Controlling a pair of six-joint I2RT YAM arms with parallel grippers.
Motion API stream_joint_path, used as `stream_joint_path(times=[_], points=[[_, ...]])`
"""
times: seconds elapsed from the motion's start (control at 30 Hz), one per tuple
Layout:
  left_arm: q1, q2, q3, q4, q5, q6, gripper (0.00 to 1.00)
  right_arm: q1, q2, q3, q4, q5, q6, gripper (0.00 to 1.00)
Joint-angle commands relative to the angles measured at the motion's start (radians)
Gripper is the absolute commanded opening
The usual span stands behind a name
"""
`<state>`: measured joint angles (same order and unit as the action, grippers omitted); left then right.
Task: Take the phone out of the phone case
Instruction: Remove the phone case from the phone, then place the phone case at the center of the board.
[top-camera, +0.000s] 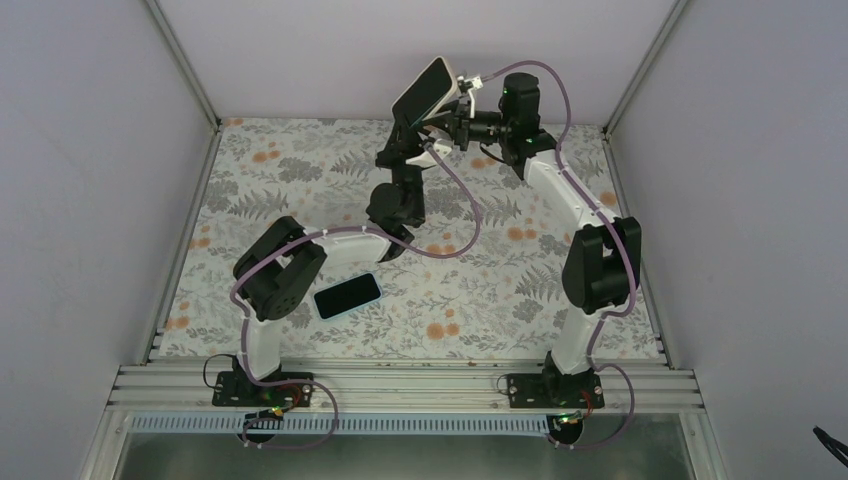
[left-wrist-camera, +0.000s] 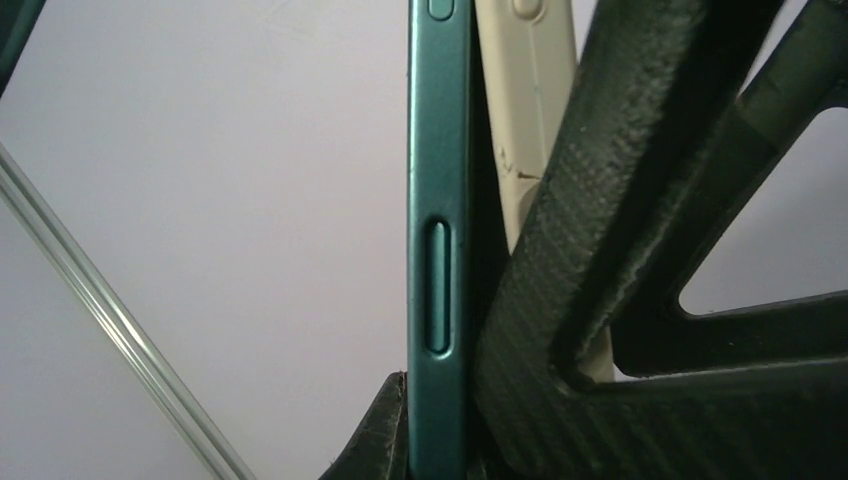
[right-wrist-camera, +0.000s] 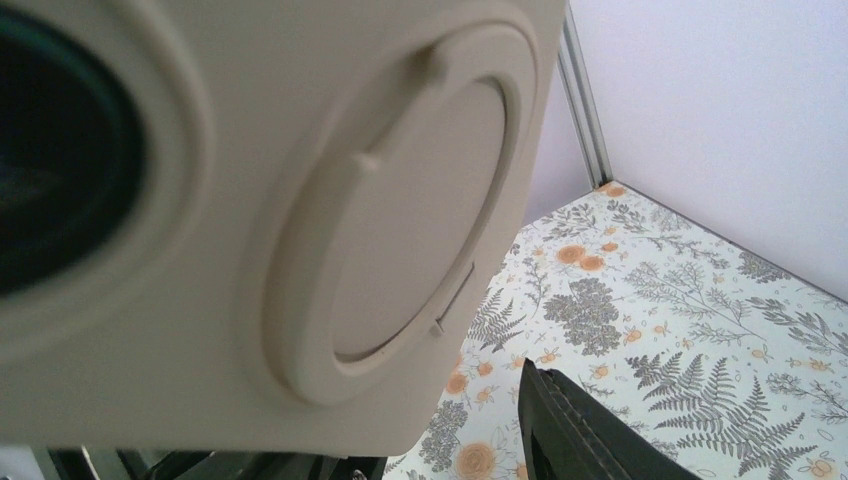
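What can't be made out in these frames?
- Right gripper grip: in right wrist view the case fills much of the left of the frame; only one fingertip shows.
- Whether the phone is fully out: left wrist view cuts both off at the top edge; top view too small.
- Whether the second phone on the table wears a case: too small in top view.

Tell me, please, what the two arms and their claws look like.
Both the left arm and the right arm have white links between bulky black joint housings, and a mauve cable loops along each. A small green light glows near the right wrist. The left claw has black, rough-textured fingers with open triangular cut-outs; the right claw looks black too.
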<state>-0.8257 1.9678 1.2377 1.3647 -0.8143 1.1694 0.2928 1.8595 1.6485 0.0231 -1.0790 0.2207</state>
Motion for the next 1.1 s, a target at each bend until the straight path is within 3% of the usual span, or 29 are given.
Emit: stream_joint_path(times=[0.0,0.43,0.57,0.63,0.73,0.83,0.93,1.07], points=[[-0.044,-0.071,-0.011,0.078,0.058,-0.011,0.02,-0.024,-0.001,0.015,0.065,0.158,0.033,0.48],[-0.072,-0.103,-0.023,0.088,0.053,-0.008,0.02,-0.056,0.011,0.049,0.085,0.316,0.101,0.44],[-0.095,-0.104,-0.026,0.096,0.057,0.005,0.02,-0.081,0.046,0.089,0.115,0.290,0.184,0.41],[-0.099,-0.091,-0.016,0.097,0.054,0.010,0.02,-0.084,0.064,0.106,0.138,0.249,0.218,0.36],[-0.098,-0.073,0.003,0.105,0.049,0.018,0.02,-0.083,0.058,0.097,0.165,0.215,0.237,0.18],[-0.094,-0.070,-0.007,0.121,0.054,0.037,0.02,-0.090,0.030,0.058,0.173,0.219,0.220,0.08],[-0.084,-0.078,-0.030,0.113,0.058,0.039,0.02,-0.111,0.014,0.040,0.165,0.205,0.216,0.05],[-0.058,-0.093,-0.093,0.128,0.068,0.058,0.02,-0.156,0.006,0.027,0.106,0.217,0.175,0.10]])
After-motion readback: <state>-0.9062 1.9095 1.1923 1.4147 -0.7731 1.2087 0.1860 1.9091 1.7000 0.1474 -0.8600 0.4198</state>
